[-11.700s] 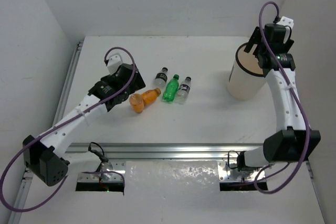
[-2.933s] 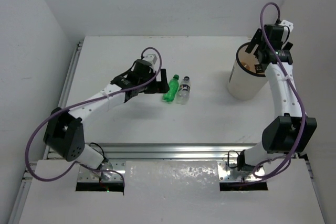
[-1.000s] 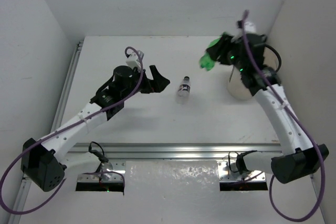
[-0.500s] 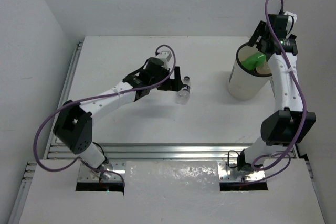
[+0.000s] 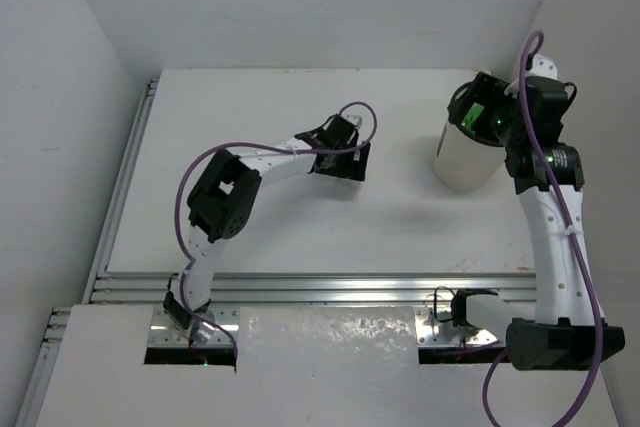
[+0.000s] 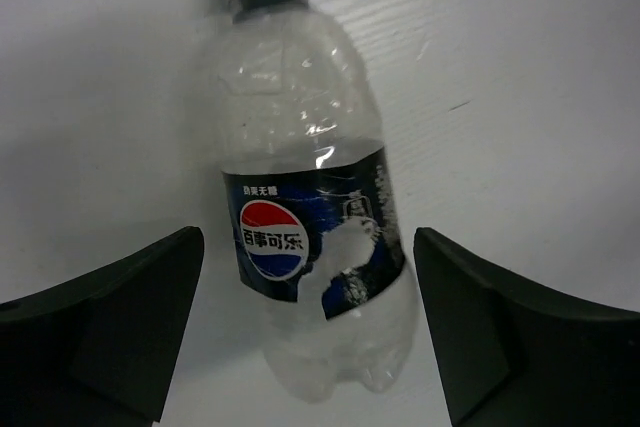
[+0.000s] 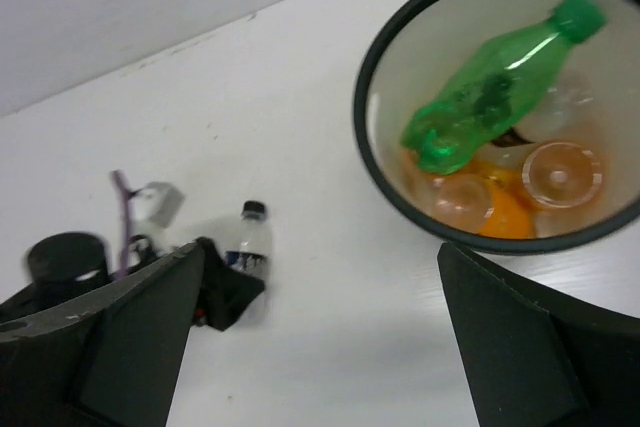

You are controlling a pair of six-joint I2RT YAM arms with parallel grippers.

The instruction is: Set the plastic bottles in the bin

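Observation:
A clear bottle with a black cap and a blue label [image 6: 310,227] lies on the table between my left gripper's [image 6: 310,347] open fingers, which straddle its lower half without touching it. It also shows in the right wrist view [image 7: 246,239]. In the top view my left gripper [image 5: 348,161] covers it. The white bin [image 5: 460,162] stands at the right. My right gripper [image 7: 320,347] is open and empty above and beside the bin's black rim [image 7: 362,137]. Inside lie a green bottle [image 7: 490,82], orange bottles [image 7: 500,215] and clear ones.
The white table [image 5: 400,227] has walls at the back and on both sides. A metal rail [image 5: 330,287] runs along its near edge. The left arm's purple cable [image 5: 215,152] loops above the table.
My left gripper has moved right and now straddles the clear bottle. The green bottle has gone from the bin's mouth to lying inside, and my right gripper is open above it.

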